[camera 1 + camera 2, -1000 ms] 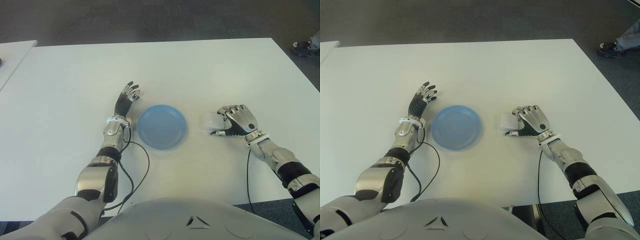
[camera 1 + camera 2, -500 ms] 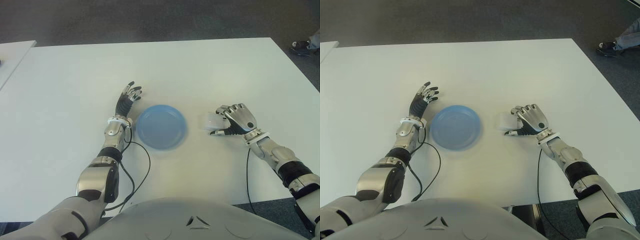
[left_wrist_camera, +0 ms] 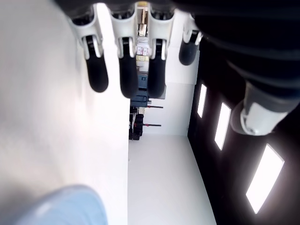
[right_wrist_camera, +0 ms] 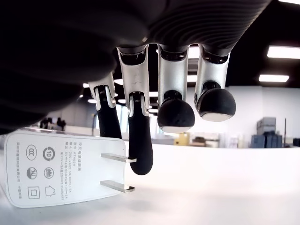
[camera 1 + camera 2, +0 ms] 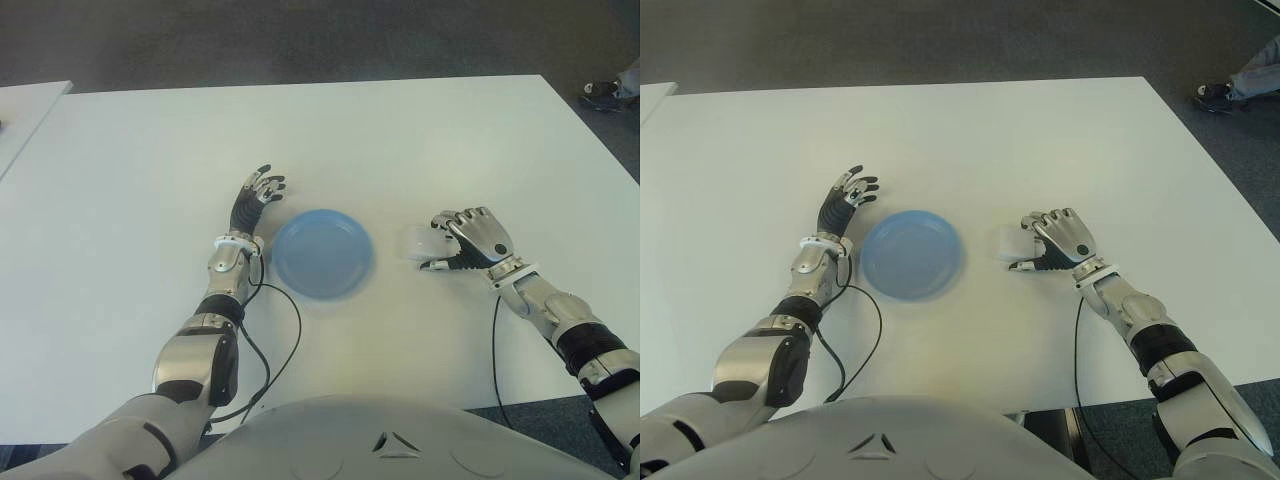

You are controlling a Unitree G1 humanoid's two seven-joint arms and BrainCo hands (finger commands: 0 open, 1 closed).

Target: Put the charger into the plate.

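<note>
**Charger on surface by right hand, plate bare**

Eye views: white charger (image 5: 419,243) sits on the white surface (image 5: 400,140) at centre-right of frame, just right of the round blue plate (image 5: 323,253), not in it. Right hand (image 5: 468,243) is at the charger's right side, fingers curled over it; contact can't be told from here. Right wrist view adds detail: charger is a smooth white block w/ printed marks and two flat metal prongs facing the palm; fingers (image 4: 140,150) hang bent beside the prongs, not closed on it. Left hand (image 5: 254,196) shows left of plate, fingers spread and holding nothing; left wrist view shows black fingertips (image 3: 99,75) extended plus a blurred blue plate edge (image 3: 61,206).
</note>
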